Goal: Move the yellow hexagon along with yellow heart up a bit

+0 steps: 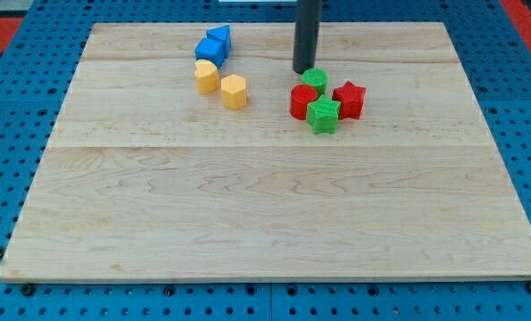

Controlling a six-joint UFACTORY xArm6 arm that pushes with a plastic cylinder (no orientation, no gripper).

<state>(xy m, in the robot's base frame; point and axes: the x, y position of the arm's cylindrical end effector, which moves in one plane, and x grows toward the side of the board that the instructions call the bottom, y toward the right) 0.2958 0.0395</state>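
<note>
Blue pegboard frames a pale wooden surface [247, 223] made of joined planks, and a strip of red shows at the upper left and upper right corners of the frame. No brand, label or writing can be read anywhere. The rod comes down from the top of the frame right of centre, and my tip [303, 70] rests on the wood just above and to the left of the green round block [315, 78], close to it; whether they touch I cannot tell. The rig carries no tool with jaws, only this straight dark rod, so there is nothing to be apart or together. The yellow hexagon [234, 92] sits in the upper part of the frame, left of centre, with the yellow heart [206, 77] just beside it to the upper left; the heart touches or nearly touches the lower blue block [209, 53], and a second blue block [219, 37] lies just above that one, near the surface's top edge. Right of the yellow pair, well apart from it, a cluster holds the green round block, a red round block [303, 102], a green star-like block [323, 115] and a red star-like block [349, 99], pressed together. The whole lower half of the wood lies bare to the bottom edge.
</note>
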